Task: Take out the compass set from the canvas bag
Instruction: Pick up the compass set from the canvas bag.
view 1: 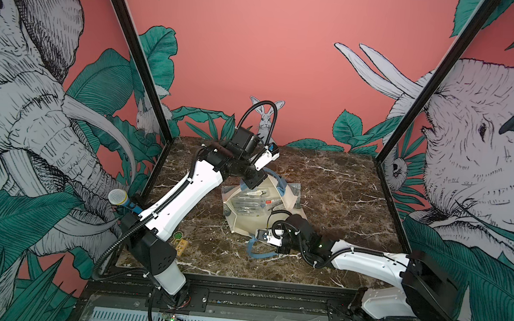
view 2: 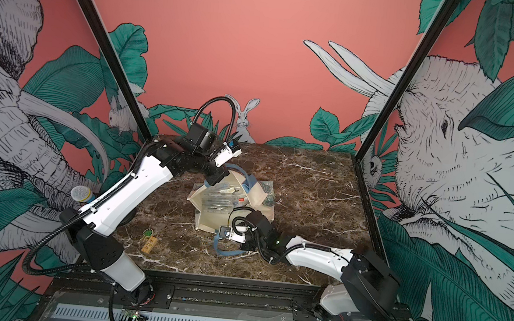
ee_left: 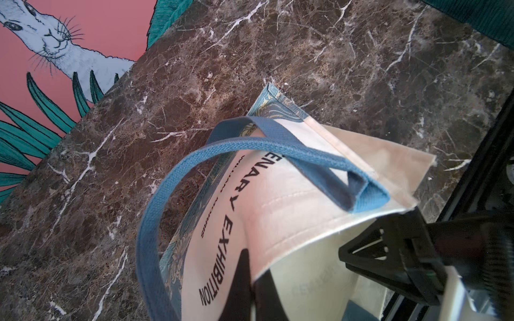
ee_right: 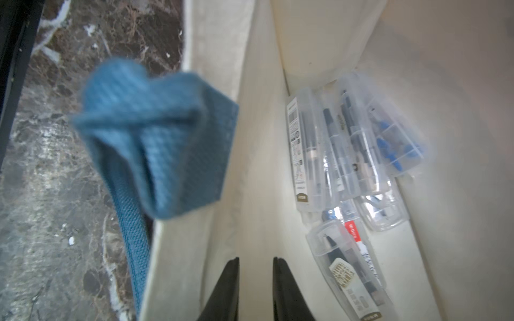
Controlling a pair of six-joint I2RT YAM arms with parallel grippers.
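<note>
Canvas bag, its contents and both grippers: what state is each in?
canvas bag, slumped, mouth held open.
clear cases, closed, lying inside the bag.
left gripper, shut on the bag's rim.
right gripper, jaws slightly apart at the bag's mouth, holding nothing.

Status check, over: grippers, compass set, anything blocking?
Left gripper shut on rim of cream canvas bag, holding it open. Right gripper open, at the mouth. Clear plastic cases inside, none out yet. Blue strap handle droops at near rim.
</note>
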